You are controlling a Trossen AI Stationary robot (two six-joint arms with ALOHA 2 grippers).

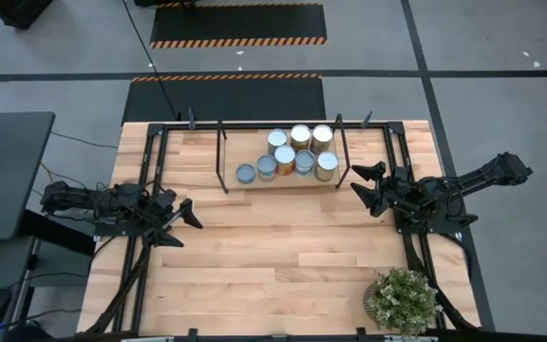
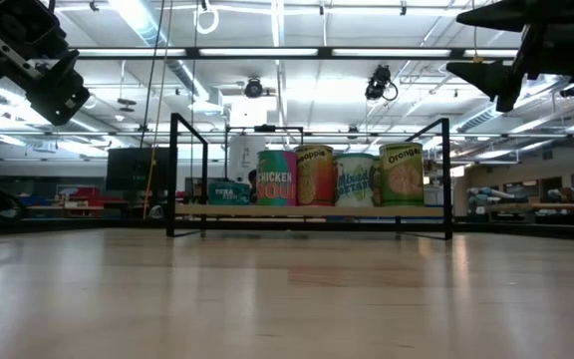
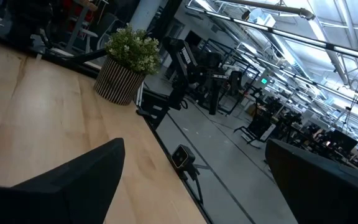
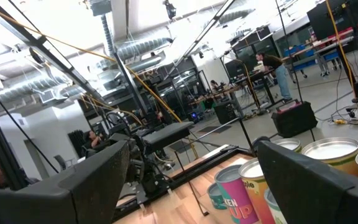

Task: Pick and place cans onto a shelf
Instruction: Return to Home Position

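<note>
1. Seven cans (image 1: 292,157) stand grouped on the shelf (image 1: 240,152), at the middle of the table (image 1: 283,256) far edge.
2. Right gripper (image 1: 359,180): raised beside the shelf's right end, fingers spread, empty.
3. Left gripper (image 1: 191,215): raised near the left edge, fingers spread, empty.

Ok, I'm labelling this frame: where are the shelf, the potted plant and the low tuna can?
shelf (image 2: 307,210): low view, front edge of its wood board.
potted plant (image 1: 404,299): high view, middle of its foliage.
tuna can (image 1: 245,173): high view, centre of its lid.

Right claw (image 4: 192,149), fingers (image 4: 92,180) well apart, silver-lidded cans (image 4: 331,148) just beyond.
</note>
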